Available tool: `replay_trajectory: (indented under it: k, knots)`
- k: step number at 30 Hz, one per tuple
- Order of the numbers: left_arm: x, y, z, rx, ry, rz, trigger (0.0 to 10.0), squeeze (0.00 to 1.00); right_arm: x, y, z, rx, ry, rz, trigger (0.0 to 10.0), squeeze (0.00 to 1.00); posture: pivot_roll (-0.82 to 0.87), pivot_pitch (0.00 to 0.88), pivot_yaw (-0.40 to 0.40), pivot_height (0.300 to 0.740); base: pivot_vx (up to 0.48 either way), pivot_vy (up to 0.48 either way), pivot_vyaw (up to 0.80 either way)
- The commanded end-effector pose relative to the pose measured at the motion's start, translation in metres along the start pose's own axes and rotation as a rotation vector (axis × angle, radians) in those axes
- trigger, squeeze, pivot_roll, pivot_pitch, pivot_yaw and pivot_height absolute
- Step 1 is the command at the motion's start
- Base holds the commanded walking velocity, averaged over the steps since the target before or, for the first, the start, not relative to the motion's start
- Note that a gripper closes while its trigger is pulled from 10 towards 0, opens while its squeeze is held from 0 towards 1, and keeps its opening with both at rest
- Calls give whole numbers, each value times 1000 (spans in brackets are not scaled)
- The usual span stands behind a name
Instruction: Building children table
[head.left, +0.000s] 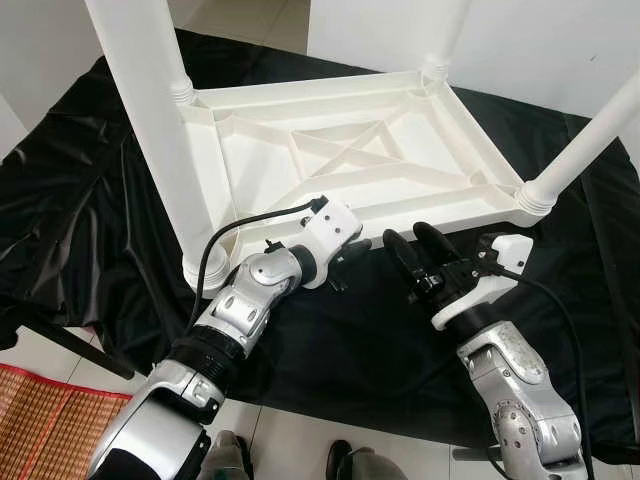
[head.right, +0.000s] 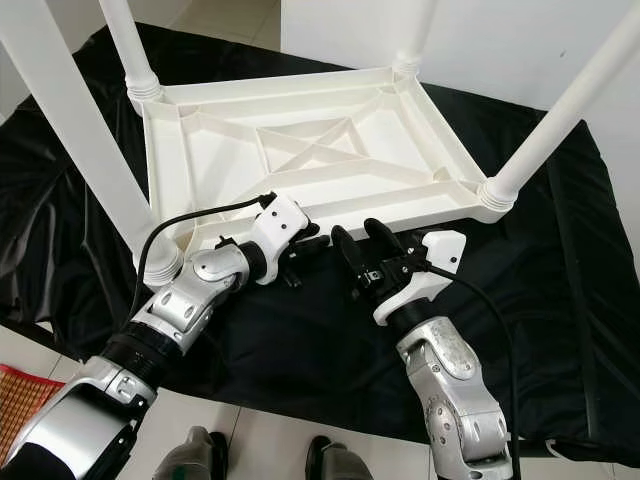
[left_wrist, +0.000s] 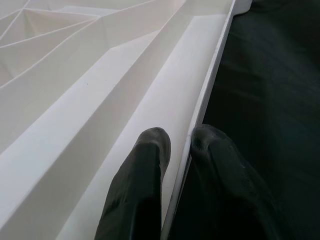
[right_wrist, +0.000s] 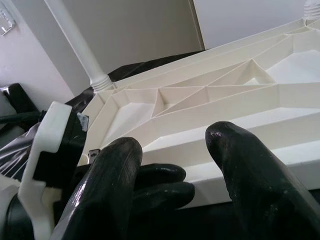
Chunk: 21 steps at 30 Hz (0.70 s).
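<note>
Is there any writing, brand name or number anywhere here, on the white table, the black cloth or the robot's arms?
None can be read: the upturned white table, the black cloth, the left gripper and the right gripper bear no legible text, label or number.

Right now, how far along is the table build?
Done: all four legs stand seated in the corner sockets of the upside-down white tabletop, which lies on the black cloth.
In hand: the left gripper pinches the tabletop's near rim, while the right gripper is open just short of that edge.
Left: probably flipping the table upright.
</note>
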<state>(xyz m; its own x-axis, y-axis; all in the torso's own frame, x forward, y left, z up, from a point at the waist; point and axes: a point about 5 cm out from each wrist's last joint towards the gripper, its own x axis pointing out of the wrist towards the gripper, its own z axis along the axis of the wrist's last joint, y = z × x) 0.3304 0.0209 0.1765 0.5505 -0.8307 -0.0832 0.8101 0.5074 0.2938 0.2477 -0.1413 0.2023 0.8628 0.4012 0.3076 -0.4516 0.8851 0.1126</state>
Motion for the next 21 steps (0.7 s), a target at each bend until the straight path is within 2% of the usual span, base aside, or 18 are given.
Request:
replay_trajectory:
  k: [1, 2, 3, 4, 5, 6, 8, 9, 11, 12, 13, 15, 16, 19, 21]
  knots:
    - [0, -7, 19, 4, -86, -35, 10000, 0, 0, -1, -3, -4, 15, -12, 10000, 0, 85, 207, -44, 740, 0, 0, 0]
    - [0, -7, 19, 4, -86, -35, 10000, 0, 0, -1, -3, -4, 15, -12, 10000, 0, 85, 207, -44, 740, 0, 0, 0]
    - [-4, -6, 22, -10, -105, -34, 10000, 800, 0, -2, -3, -7, 13, -17, 10000, 0, 85, 205, -43, 740, 0, 0, 0]
    - [-4, -6, 22, -10, -105, -34, 10000, 800, 0, -2, -3, -7, 13, -17, 10000, 0, 85, 205, -43, 740, 0, 0, 0]
    - [-10, -5, 26, -29, -132, -35, 10000, 1000, 0, -4, -3, -11, 11, -27, 10000, 0, 86, 203, -43, 740, 0, 0, 0]
    - [-10, -5, 26, -29, -132, -35, 10000, 1000, 0, -4, -3, -11, 11, -27, 10000, 0, 86, 203, -43, 740, 0, 0, 0]
    - [-23, -5, 33, -50, -172, -38, 10000, 1000, 0, -6, -4, -14, 9, -45, 10000, 0, 87, 202, -44, 740, 0, 0, 0]
    - [-23, -5, 33, -50, -172, -38, 10000, 1000, 0, -6, -4, -14, 9, -45, 10000, 0, 87, 202, -44, 740, 0, 0, 0]
    - [-34, -6, 40, -43, -204, -38, 10000, 1000, 0, -9, -4, -16, 7, -59, 10000, 0, 90, 201, -46, 740, 0, 0, 0]
    - [-34, -6, 40, -43, -204, -38, 10000, 1000, 0, -9, -4, -16, 7, -59, 10000, 0, 90, 201, -46, 740, 0, 0, 0]
    - [-41, -8, 43, -43, -215, -46, 10000, 0, 1, -10, -5, -17, 7, -64, 10000, 0, 96, 200, -51, 740, 0, 0, 0]
    - [-54, -11, 44, -50, -217, -71, 10000, 0, 2, -12, -6, -19, 7, -69, 10000, 0, 99, 199, -54, 740, 0, 0, 0]
    - [-54, -11, 44, -50, -217, -71, 10000, 0, 2, -12, -6, -19, 7, -69, 10000, 0, 99, 199, -54, 740, 0, 0, 0]
    - [-73, -16, 43, -76, -200, -77, 10000, 0, 3, -14, -8, -23, 10, -69, 10000, 0, 113, 199, -61, 740, 0, 0, 0]
    - [-78, -17, 42, -93, -194, -76, 10000, 0, 4, -15, -8, -24, 10, -68, 10000, 0, 117, 199, -63, 740, 0, 0, 0]
